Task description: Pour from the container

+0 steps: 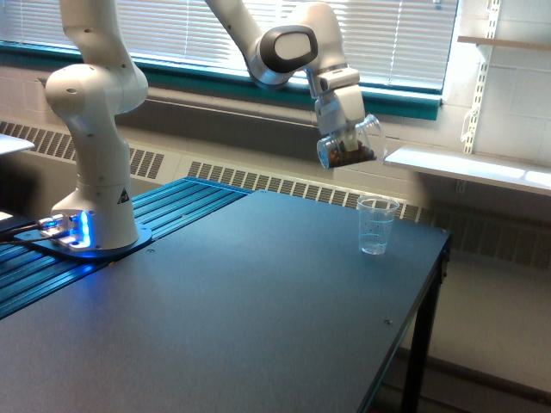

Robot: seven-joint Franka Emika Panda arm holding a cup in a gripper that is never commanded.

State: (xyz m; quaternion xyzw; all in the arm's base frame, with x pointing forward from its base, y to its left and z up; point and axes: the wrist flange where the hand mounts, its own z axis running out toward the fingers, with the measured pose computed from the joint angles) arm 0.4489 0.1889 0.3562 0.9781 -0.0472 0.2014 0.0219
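One clear tumbler (351, 144) sits clamped in my gripper (343, 138), tilted in the air above the dark table (258, 292), up and toward the exterior view's left of a smaller clear cup (376, 225). My fingertips are hard to make out behind its wall, and the dark contents inside are too blurred to identify.

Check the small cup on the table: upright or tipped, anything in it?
Upright. The small cup stands on the table, rim up. Contents: cannot tell; it looks clear.
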